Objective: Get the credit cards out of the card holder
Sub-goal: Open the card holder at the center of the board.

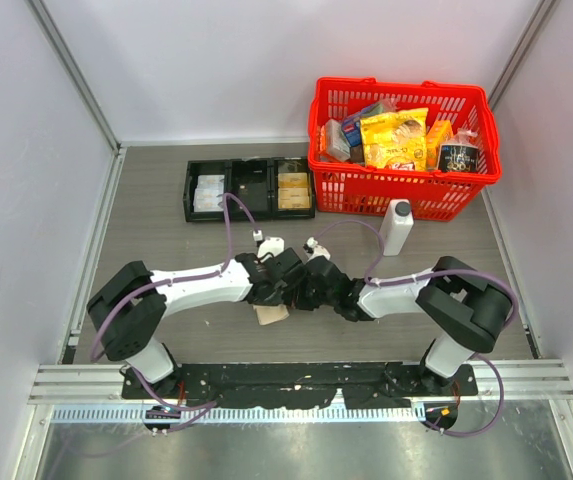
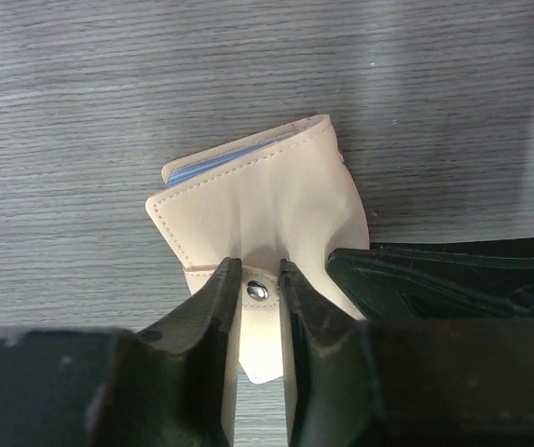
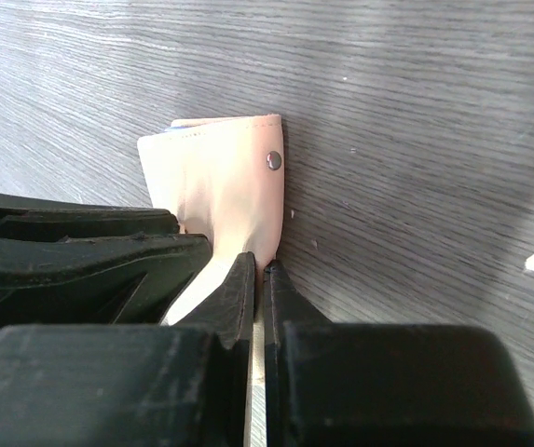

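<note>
The tan card holder (image 1: 271, 314) lies folded on the grey table between both arms. In the left wrist view the card holder (image 2: 276, 196) shows a pale blue layer at its far open edge; I cannot tell lining from credit cards, so the cards may or may not be showing. My left gripper (image 2: 259, 265) stands narrowly open, its jaws on either side of the snap tab (image 2: 258, 317). My right gripper (image 3: 260, 261) is shut on the near edge of the card holder (image 3: 229, 177). The two grippers nearly touch over the card holder, left gripper (image 1: 284, 288) beside right gripper (image 1: 306, 290).
A black three-compartment tray (image 1: 249, 188) sits at the back centre-left. At the back right stands a red basket (image 1: 406, 195) full of packets, with a white bottle (image 1: 397, 226) just in front of it. White walls close in the table.
</note>
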Available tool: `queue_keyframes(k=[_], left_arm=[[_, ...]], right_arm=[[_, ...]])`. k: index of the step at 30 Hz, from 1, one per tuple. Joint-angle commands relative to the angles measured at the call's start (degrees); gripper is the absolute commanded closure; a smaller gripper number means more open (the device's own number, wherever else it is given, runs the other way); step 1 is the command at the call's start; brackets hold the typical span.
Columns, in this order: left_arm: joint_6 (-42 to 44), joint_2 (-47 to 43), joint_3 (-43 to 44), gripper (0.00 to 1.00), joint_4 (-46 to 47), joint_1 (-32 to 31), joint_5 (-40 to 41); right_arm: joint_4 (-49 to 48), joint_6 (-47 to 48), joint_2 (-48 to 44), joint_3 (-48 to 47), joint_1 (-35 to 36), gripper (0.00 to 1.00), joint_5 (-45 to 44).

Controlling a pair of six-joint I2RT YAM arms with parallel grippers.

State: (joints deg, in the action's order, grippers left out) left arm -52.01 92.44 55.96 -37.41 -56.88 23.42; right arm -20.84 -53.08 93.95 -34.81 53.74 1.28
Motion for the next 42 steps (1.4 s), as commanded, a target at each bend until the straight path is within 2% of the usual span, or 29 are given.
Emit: queue_keyframes(k=[1,6,12,17,19,21,26,32,33,35,42], left_arm=[[1.2,0.0,-2.5,0.8,-5.3,-0.9,-1.4],[1.2,-4.4,-5.0,0.89,-4.2,-0.9,-3.3],[1.6,-11.0,-6.7,0.92,-2.5,-0.5,-3.6],[1.6,-17.8,-10.3,0.97,1.8,4.9,-3.7],[1.5,-19.2,-12.3,1.0,5.2,7.7,-6.0],[0.9,-19.8,-14.1,1.0,8.2,9.4,-8.8],[-2.4,-19.4,-18.3,1.0,16.0,10.3,-14.7],[-8.6,-19.1,-24.4,1.0,23.9,11.1,-19.9],[-9.8,-19.7,-25.5,1.0,24.5,11.2,-20.3],[-12.1,-20.9,-27.8,1.0,26.3,11.5,-21.1],[-15.8,-27.7,-33.3,1.0,25.0,13.5,-20.7]], right_arm=[[13.3,2.5,-0.7,0.2,0.1,0.99,-5.8],[17.0,2.0,-2.1,-1.3,0.1,0.99,-7.6],[18.4,0.5,-5.7,-1.2,0.1,0.99,-9.5],[19.6,-1.1,-8.6,-1.1,-0.1,0.97,-11.5],[22.9,-1.1,-8.9,-2.4,-0.1,0.91,-13.0],[27.9,0.3,-9.0,-5.5,-0.1,0.73,-15.3],[44.5,8.0,-7.6,-18.2,0.0,0.57,-21.0],[54.7,12.1,-2.9,-32.1,4.4,0.43,-23.5],[55.9,12.2,-0.9,-33.6,5.8,0.35,-24.5],[58.0,11.8,2.2,-37.2,7.6,0.3,-24.3],[59.2,9.1,9.8,-42.3,12.0,0.28,-24.6]])
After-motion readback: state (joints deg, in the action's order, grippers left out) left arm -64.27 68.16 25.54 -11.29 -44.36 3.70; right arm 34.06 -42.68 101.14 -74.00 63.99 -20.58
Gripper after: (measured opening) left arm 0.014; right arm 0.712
